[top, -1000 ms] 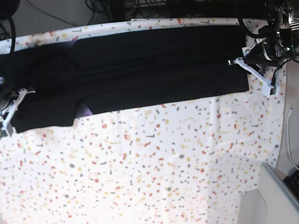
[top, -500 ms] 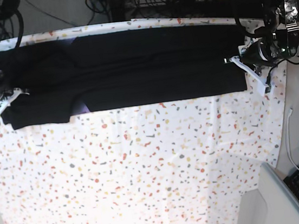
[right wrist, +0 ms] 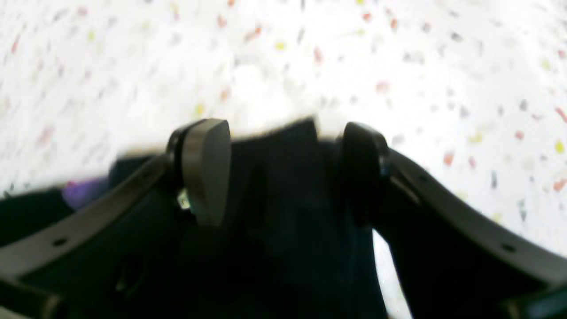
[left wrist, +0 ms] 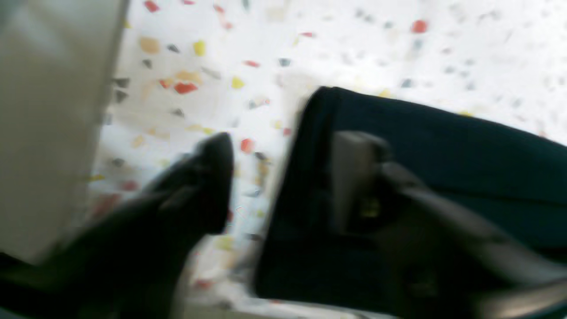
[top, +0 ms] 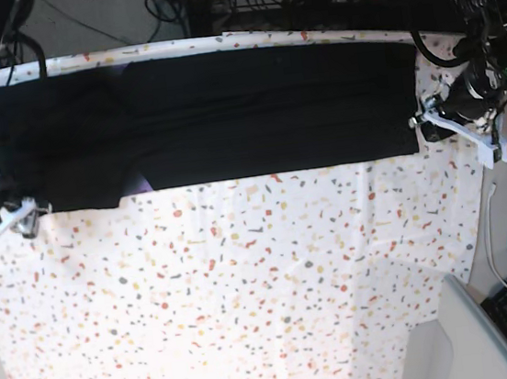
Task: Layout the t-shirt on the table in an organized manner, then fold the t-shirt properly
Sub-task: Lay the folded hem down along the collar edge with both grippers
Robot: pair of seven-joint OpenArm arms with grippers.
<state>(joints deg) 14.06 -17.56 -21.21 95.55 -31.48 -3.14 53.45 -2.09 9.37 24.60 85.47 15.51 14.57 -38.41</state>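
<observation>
Plain black soft-cloth t-shirt (top: 226,114) folded into a long band across the far side of the white speckled terrazzo-pattern table (top: 248,292), left gripper (left wrist: 283,177) jaws apart at its corner, right gripper (right wrist: 283,173) jaws spread wide astride cloth, neither gripping

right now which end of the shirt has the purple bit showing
The end by the right gripper, on the base view's left: a purple patch peeks at the t-shirt edge there. The end by the left gripper is plain black.

Both arms hang low, left pincer (left wrist: 283,177) and right pincer (right wrist: 285,170) parted.
</observation>
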